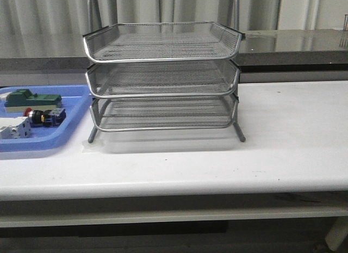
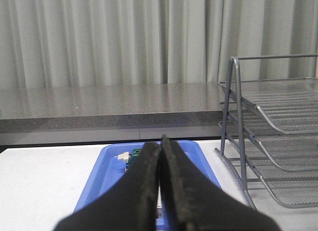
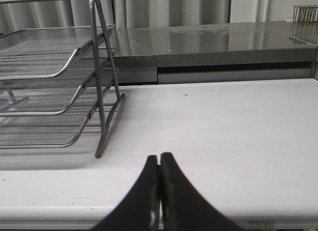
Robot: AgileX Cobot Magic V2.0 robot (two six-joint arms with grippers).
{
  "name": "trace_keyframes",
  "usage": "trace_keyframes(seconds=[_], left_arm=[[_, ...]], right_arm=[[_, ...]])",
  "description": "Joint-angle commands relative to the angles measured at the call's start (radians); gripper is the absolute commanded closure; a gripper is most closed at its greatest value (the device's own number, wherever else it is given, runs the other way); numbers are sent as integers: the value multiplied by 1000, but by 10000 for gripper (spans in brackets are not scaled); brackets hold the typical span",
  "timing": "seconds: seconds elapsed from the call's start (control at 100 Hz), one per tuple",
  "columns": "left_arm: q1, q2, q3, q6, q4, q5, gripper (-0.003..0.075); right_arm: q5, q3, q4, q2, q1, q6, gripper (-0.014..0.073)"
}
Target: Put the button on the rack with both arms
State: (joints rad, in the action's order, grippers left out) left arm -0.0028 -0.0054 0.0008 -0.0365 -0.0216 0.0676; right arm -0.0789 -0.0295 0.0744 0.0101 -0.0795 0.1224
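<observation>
From my front view neither arm shows. The rack (image 1: 162, 79) fills the upper middle of the frame on the white table (image 1: 283, 144), its three mesh tiers bare as far as I can see through the wire; the frame's uprights are cut off at the top edge. At the left edge sits the blue tray (image 1: 76, 109), partly cropped. In it I make out the button (image 1: 46, 117), lying on its side, red head toward the left, blue rear block toward the rack. Above it in the frame a green block (image 1: 30, 98); below it a white-grey block (image 1: 13, 128), cut by the frame edge.

Left wrist view: left gripper (image 2: 160, 146) fingers pressed together, nothing between them. They hide most of the tray's contents; only a pale and green scrap peeks beside the tips.

Right wrist view: right gripper (image 3: 159, 159) also closed, tips meeting, well above bare table, well apart from the rack's leg.
</observation>
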Motion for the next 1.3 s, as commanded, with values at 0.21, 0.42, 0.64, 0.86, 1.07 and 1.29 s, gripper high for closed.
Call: trace_keyframes(seconds=[0.21,0.42,0.64,0.86,1.07,1.29], left_arm=[[0,-33,47,7,1,76,716],[0,-33,47,7,1,76,716],[0,-33,47,7,1,76,716],[0,-33,47,7,1,76,716],[0,-33,47,7,1,76,716],[0,-33,47,7,1,76,716]], right_arm=[[79,18,2,15,4,-9,653],[79,18,2,15,4,-9,653],[79,18,2,15,4,-9,653],[135,18,2,15,4,-9,653],[69,90,1,11,4,-9,653],[6,228,-74,-103,4,-8,653]])
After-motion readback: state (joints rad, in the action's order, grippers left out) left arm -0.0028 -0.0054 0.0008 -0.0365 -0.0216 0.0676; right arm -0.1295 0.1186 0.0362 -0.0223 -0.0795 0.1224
